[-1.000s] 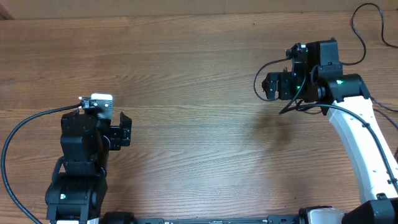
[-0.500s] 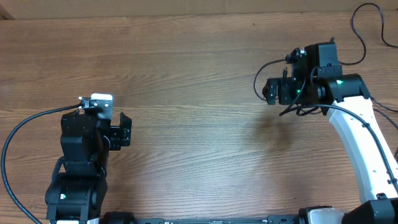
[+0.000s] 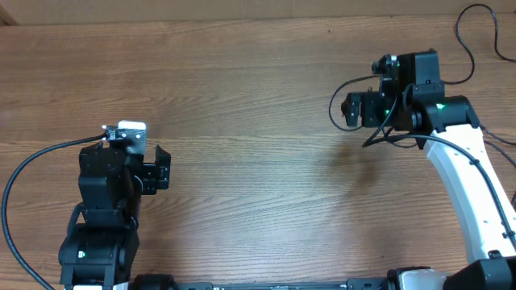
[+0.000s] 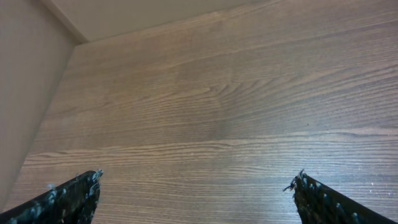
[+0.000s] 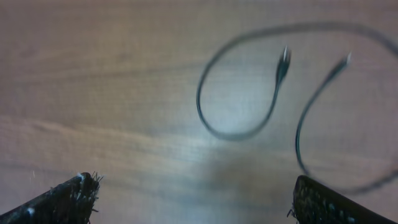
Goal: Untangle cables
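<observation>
The cables (image 5: 236,133) are thin black wires lying in loops on the wooden table, blurred in the right wrist view, with two small plug ends (image 5: 283,60) near the top. In the overhead view a thin loop (image 3: 331,105) shows left of my right gripper (image 3: 351,110), and more strands (image 3: 376,138) show below it; the rest is hidden under the wrist. My right gripper (image 5: 196,193) is open and empty, hovering over the cables. My left gripper (image 3: 162,169) is open and empty at the lower left, far from the cables; its wrist view (image 4: 196,186) shows only bare wood.
A thicker black cord (image 3: 463,28) runs off the table's far right corner behind the right arm. Another thick cord (image 3: 16,187) curves from the left arm's base. A wall meets the table (image 4: 186,93) at the far edge (image 4: 68,31).
My right gripper dipped slightly and came back to about the same place. The left arm has not moved.
</observation>
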`<action>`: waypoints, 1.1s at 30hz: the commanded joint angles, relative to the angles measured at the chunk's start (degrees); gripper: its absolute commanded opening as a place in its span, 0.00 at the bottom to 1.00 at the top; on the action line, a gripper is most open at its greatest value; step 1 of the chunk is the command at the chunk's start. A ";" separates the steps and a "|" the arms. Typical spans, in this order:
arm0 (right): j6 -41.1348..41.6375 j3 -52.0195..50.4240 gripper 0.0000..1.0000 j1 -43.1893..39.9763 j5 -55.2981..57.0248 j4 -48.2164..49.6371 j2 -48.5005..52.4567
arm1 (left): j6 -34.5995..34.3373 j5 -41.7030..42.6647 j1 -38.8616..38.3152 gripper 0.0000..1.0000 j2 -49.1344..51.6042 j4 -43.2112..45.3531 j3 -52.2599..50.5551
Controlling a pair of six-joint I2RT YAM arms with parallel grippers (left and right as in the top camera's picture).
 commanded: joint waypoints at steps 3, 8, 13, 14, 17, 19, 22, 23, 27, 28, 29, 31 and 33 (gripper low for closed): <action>-0.22 -0.83 1.00 0.70 -0.46 9.60 -8.20 | -0.61 0.22 0.28 1.00 -0.13 0.04 -0.39; -0.24 -5.03 1.00 0.68 2.45 20.85 -18.45 | -0.61 0.22 0.28 0.99 -0.13 0.04 -0.39; -0.17 -15.69 1.00 -1.38 4.74 31.56 -30.45 | -0.61 0.22 0.28 0.99 -0.13 0.04 -0.39; 0.00 -18.97 1.00 -2.01 4.59 34.07 -33.29 | -0.61 0.22 0.28 0.99 -0.13 0.04 -0.39; 2.01 -28.57 1.00 -3.28 4.59 40.79 -41.00 | -0.61 0.22 0.28 1.00 -0.13 0.04 -0.39; 3.23 -35.50 1.00 -3.91 4.61 45.07 -46.62 | -0.61 0.22 0.28 1.00 -0.13 0.04 -0.39; 3.45 -44.63 1.00 -4.61 4.59 50.14 -53.88 | -0.61 0.22 0.28 1.00 -0.13 0.04 -0.39; 3.48 -47.76 1.00 -4.79 4.59 51.39 -56.39 | -0.61 0.22 0.28 1.00 -0.13 0.04 -0.39; 4.46 -57.40 1.00 -4.85 4.61 54.49 -64.89 | -0.61 0.22 0.28 0.99 -0.13 0.04 -0.39; 4.96 -59.91 1.00 -4.96 4.57 55.45 -67.21 | -0.61 0.22 0.28 1.00 -0.11 0.04 -0.39; 5.07 -61.94 1.00 -5.14 4.46 56.39 -69.05 | -0.61 0.22 0.28 1.00 -0.13 0.02 -0.39; 5.18 -65.20 1.00 -5.57 4.31 57.40 -72.00 | -0.61 0.22 0.28 1.00 -0.13 0.04 -0.39; 5.99 -67.69 1.00 -6.29 3.98 57.31 -74.44 | -0.61 0.22 0.28 0.99 -0.11 0.04 -0.39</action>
